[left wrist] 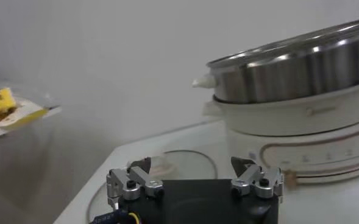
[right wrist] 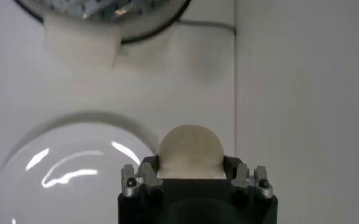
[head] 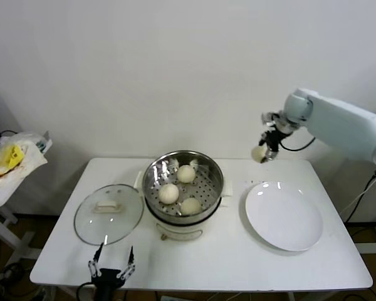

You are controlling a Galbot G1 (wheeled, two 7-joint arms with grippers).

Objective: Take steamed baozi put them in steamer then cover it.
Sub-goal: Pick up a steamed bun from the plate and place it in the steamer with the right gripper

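Note:
The steel steamer (head: 211,168) stands mid-table on its white base, with three cream baozi (head: 169,192) on its perforated tray. A fourth baozi (head: 259,153) hangs high above the table's far right, over the back edge of the white plate (head: 284,215). My right gripper (head: 261,155) is shut on it; in the right wrist view the bun (right wrist: 190,151) fills the space between the fingers. My left gripper (head: 113,258) waits open at the table's front edge, near the glass lid (head: 108,212). The left wrist view shows the steamer (left wrist: 301,67) from the side and the left gripper (left wrist: 194,167) empty.
The glass lid with its white handle lies flat on the table left of the steamer. The plate right of the steamer holds nothing. A side table at far left carries a plastic bag (head: 12,157). A wall stands close behind the table.

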